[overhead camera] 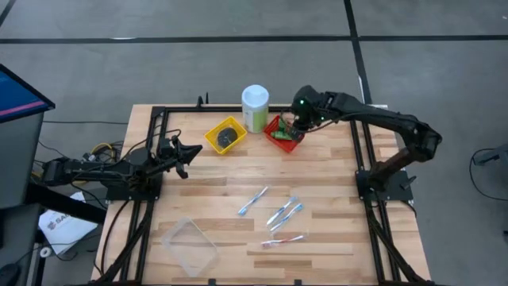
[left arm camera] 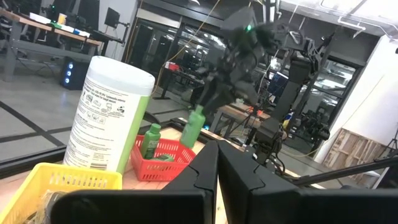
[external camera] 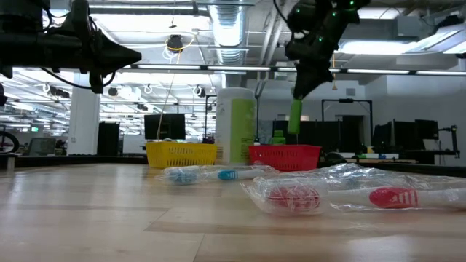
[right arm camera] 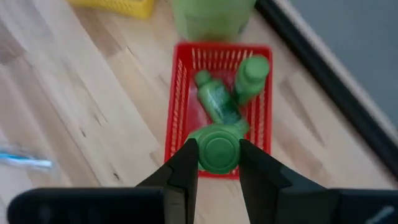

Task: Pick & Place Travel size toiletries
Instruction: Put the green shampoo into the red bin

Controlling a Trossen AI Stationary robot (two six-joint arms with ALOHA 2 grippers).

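Observation:
My right gripper [right arm camera: 219, 155] hangs over the red basket [overhead camera: 283, 133] at the table's far side, shut on a small green bottle [external camera: 295, 116]. Two more green bottles [right arm camera: 217, 102] [right arm camera: 250, 76] lie in that basket. Several wrapped toothbrush sticks [overhead camera: 282, 212] lie flat on the wood nearer the front. The yellow basket [overhead camera: 225, 135] holds something dark. My left gripper [overhead camera: 190, 152] waits shut at the table's left, level and above the table top. My right gripper pinches the bottle's cap end [right arm camera: 219, 151] between its two fingers, which come from above, slanting down. The bottle hangs below the fingers, nearly upright, its bottom [external camera: 295, 132] clear above the red basket's rim.
A tall pale-green canister with a white cap [overhead camera: 255, 107] stands between the two baskets, close beside my right gripper. A clear plastic container [overhead camera: 190, 246] lies at the front left. Black frame rails [overhead camera: 362, 151] run along the table's sides.

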